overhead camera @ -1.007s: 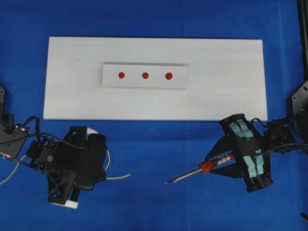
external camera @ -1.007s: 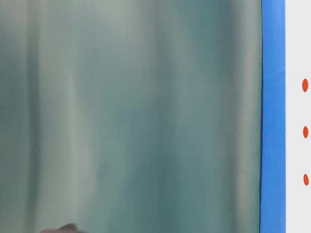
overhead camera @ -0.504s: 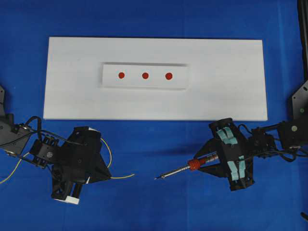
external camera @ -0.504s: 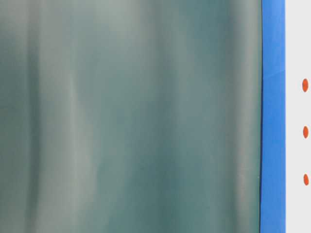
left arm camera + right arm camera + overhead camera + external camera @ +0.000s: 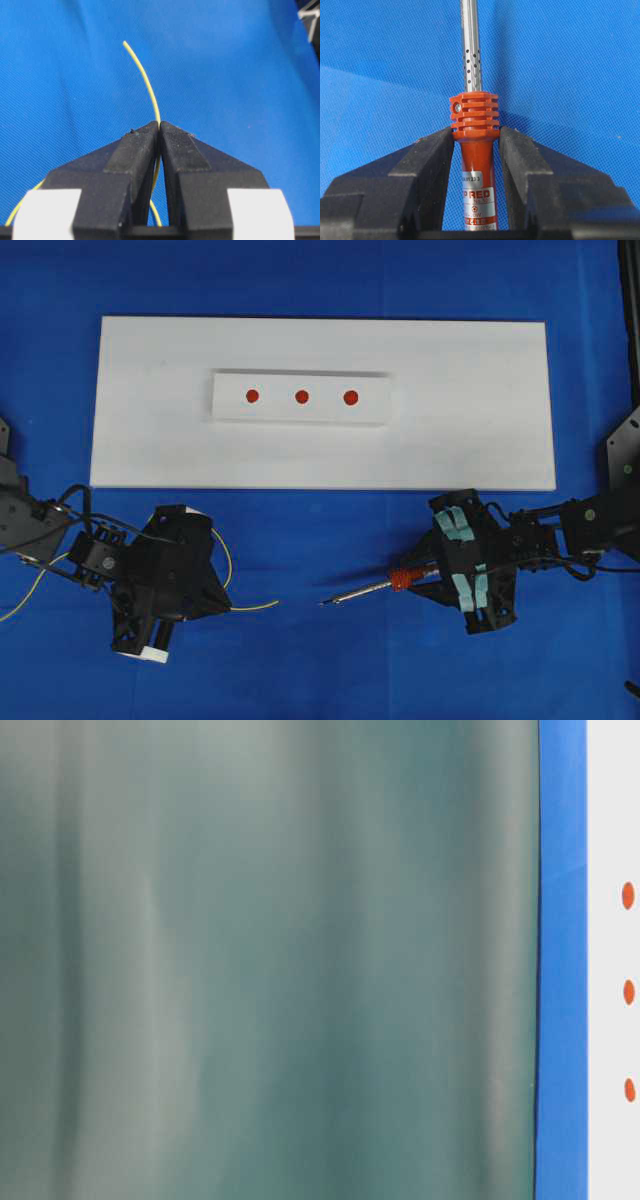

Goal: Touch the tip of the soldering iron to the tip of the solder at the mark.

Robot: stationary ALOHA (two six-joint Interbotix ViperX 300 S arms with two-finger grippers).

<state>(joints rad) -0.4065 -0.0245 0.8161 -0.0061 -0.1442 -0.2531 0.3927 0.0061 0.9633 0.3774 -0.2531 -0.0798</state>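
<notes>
The right gripper has drifted a little left toward the middle of the overhead frame over the last second. The right gripper (image 5: 432,578) is clamped on the soldering iron (image 5: 372,586), whose tip now points left, nearer the free end of the solder (image 5: 262,606) than before. The left gripper (image 5: 159,131) pinches that yellow wire, its cut end curving up into the frame. The two tips sit apart, low on the blue cloth (image 5: 330,540), well below the white board (image 5: 480,430) and its three red marks (image 5: 301,396), so neither tool has reached a mark yet. No containers appear anywhere.
</notes>
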